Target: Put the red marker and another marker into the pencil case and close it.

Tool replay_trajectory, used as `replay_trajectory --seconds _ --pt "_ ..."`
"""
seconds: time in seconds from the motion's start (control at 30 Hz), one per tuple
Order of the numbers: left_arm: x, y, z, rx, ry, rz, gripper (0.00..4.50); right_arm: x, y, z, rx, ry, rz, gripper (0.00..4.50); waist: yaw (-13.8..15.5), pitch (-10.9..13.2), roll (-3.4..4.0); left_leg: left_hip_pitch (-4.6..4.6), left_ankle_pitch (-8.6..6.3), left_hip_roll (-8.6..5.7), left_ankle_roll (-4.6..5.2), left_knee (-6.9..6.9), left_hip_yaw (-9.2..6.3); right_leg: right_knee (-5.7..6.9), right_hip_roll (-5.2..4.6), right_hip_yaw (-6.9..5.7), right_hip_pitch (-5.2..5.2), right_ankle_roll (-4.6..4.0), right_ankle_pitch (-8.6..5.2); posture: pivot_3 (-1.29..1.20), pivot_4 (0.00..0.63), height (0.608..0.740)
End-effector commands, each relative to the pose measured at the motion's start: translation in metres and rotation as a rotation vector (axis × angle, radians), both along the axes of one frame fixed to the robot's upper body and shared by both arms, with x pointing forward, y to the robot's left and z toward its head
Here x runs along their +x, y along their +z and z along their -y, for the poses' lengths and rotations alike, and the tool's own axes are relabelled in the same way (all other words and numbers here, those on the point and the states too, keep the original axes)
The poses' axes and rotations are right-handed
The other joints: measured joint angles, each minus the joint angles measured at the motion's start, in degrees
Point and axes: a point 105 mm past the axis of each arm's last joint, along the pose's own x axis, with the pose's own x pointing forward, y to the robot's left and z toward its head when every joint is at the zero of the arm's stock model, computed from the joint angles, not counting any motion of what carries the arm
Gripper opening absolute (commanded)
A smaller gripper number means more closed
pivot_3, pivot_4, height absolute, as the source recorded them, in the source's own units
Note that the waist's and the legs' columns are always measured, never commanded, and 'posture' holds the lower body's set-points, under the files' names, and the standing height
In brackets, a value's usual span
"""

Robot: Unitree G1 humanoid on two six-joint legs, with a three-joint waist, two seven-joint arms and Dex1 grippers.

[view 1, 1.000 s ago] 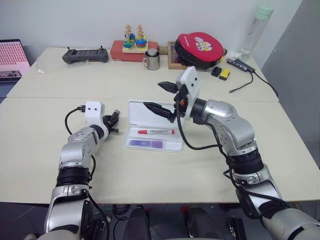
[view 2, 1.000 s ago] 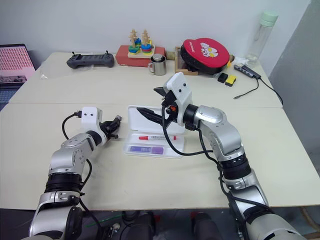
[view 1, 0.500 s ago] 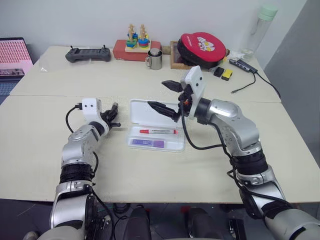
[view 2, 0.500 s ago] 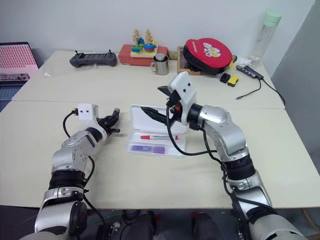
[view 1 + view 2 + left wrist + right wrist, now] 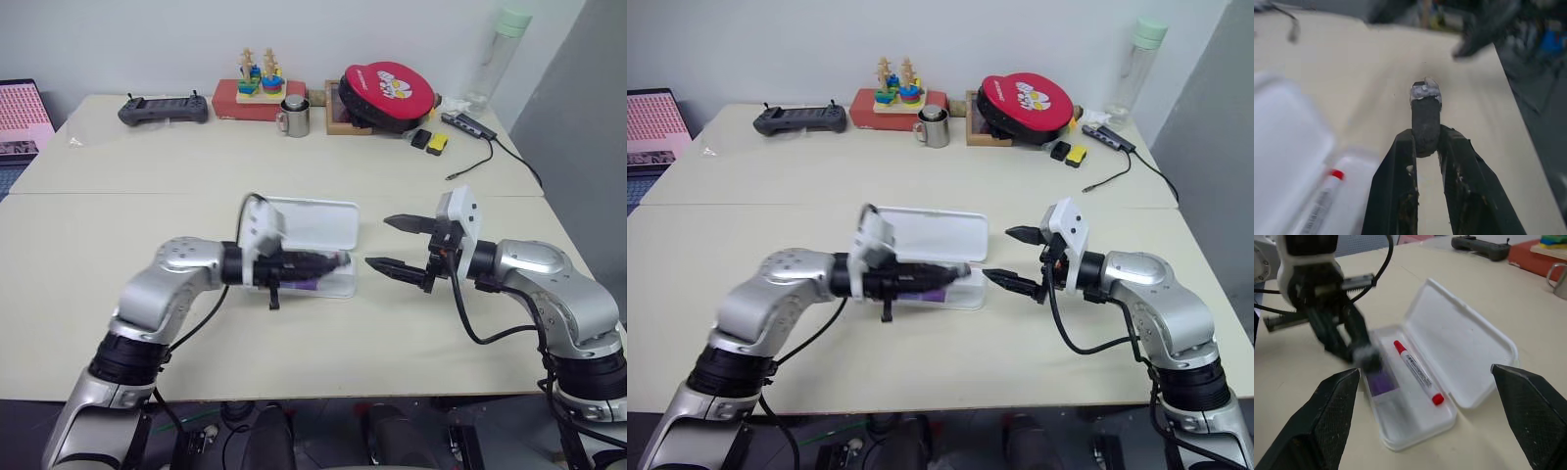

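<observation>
Your left fingers [image 5: 1425, 147] are clamped on a small black object [image 5: 1425, 115] with a pale, worn tip; it sticks out past the fingertips and is pinched between them near its lower end. In the head views that left gripper [image 5: 312, 261] reaches sideways over the open pencil case [image 5: 312, 223], its fingers lying low across the tray part of the case. From the right wrist view, the black object hangs just above the purple marker [image 5: 1382, 382], which lies in the tray, and the red marker [image 5: 1416, 370] lies beside it in the same tray, on the side nearer the lid; I cannot tell whether the black object touches the purple marker. The red marker's cap end points away from the near rounded corner of the case. The lid stands open, folded back and resting flat on the surface [image 5: 147, 225].

Your right fingers [image 5: 1332, 406] are spread wide and hold nothing. The right gripper [image 5: 404, 245] hovers above the surface just beside the short end of the case, pointing toward it, apart from it and from both markers.

At the far edge of the surface you can see a black controller [image 5: 163, 109], a metal mug [image 5: 295, 117] and a red round case [image 5: 389, 92], all well apart from the pencil case.
</observation>
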Motion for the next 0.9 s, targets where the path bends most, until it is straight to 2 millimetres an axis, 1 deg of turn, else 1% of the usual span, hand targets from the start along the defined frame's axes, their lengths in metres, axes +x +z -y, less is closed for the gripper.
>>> replay_trajectory --seconds 0.03,0.13,0.23,0.4,0.57,0.6,0.63,0.7,0.77,0.87,0.9 --pt "0.014 -0.008 -0.002 0.12 -0.057 0.07 0.38 -0.01 0.012 -0.004 0.01 -0.005 0.064 4.5 -0.1 0.0 0.0 0.0 0.03 0.01 0.04 0.04 -0.01 0.0 0.01 0.0 0.0 -0.05 -0.03 0.0 0.15 0.74" --pt "0.023 -0.021 -0.004 0.202 -0.077 0.092 0.38 -0.012 0.012 -0.005 0.012 -0.024 0.071 4.5 -0.1 0.0 0.0 -0.01 0.06 -0.01 0.09 0.11 0.01 0.0 0.0 0.07 0.01 -0.11 -0.06 0.0 0.15 0.74" --pt "0.032 -0.021 0.0 0.188 -0.078 0.13 0.38 -0.013 0.013 -0.004 0.015 -0.053 0.079 4.5 0.0 0.0 0.0 -0.05 0.06 -0.03 0.09 0.11 0.04 -0.02 -0.02 0.05 0.02 0.08 0.04 0.0 0.15 0.74" --pt "0.031 -0.02 0.011 0.147 -0.112 0.103 0.38 -0.022 0.005 -0.003 0.004 -0.065 0.055 4.5 0.3 0.0 0.0 -0.25 0.05 -0.01 0.1 0.03 -0.02 -0.01 0.0 -0.07 -0.09 -0.05 -0.04 0.0 0.15 0.74" --pt "0.031 -0.022 0.012 0.142 -0.126 0.082 0.38 -0.023 0.004 -0.004 0.0 -0.067 0.05 4.5 0.1 0.0 0.0 -0.25 0.05 -0.02 0.1 0.04 -0.03 0.0 0.0 -0.08 -0.09 -0.03 -0.07 0.0 0.15 0.74" --pt "0.03 -0.021 0.013 0.139 -0.128 0.07 1.07 -0.023 0.004 -0.004 -0.001 -0.068 0.052 4.5 0.1 0.0 0.0 -0.23 0.05 -0.01 0.1 0.04 -0.04 0.03 0.0 -0.09 -0.09 -0.02 -0.08 0.0 0.15 0.74" --pt "0.03 -0.021 0.013 0.137 -0.129 0.063 1.16 -0.023 0.005 -0.004 -0.002 -0.069 0.052 4.5 0.1 0.0 0.0 -0.23 0.05 -0.01 0.1 0.03 -0.05 0.04 0.0 -0.1 -0.08 -0.01 -0.08 0.0 0.15 0.74" --pt "0.03 -0.022 0.012 0.147 -0.127 0.069 1.59 -0.022 0.005 -0.003 0.001 -0.071 0.054 4.5 0.2 0.0 0.0 -0.23 0.05 -0.01 0.1 0.05 -0.06 0.04 0.0 -0.1 -0.07 0.02 -0.06 0.0 0.15 0.74" --pt "0.03 -0.022 0.01 0.146 -0.118 0.073 1.89 -0.021 0.006 -0.003 -0.002 -0.067 0.054 4.5 0.2 0.0 0.0 -0.23 0.05 -0.01 0.1 0.09 -0.06 0.04 0.0 -0.09 -0.06 0.08 -0.03 0.0 0.15 0.74" --pt "0.031 -0.021 0.007 0.15 -0.099 0.084 2.49 -0.019 0.006 -0.003 -0.006 -0.062 0.056 4.5 0.2 0.0 0.0 -0.23 0.06 -0.01 0.11 0.11 -0.06 0.04 0.0 -0.09 -0.05 0.1 -0.01 0.0 0.15 0.74" --pt "0.032 -0.02 0.006 0.147 -0.092 0.089 2.78 -0.018 0.006 -0.003 -0.008 -0.06 0.057 4.5 0.2 0.0 0.0 -0.22 0.06 -0.01 0.11 0.11 -0.06 0.04 0.0 -0.09 -0.05 0.1 -0.01 0.0 0.15 0.74"
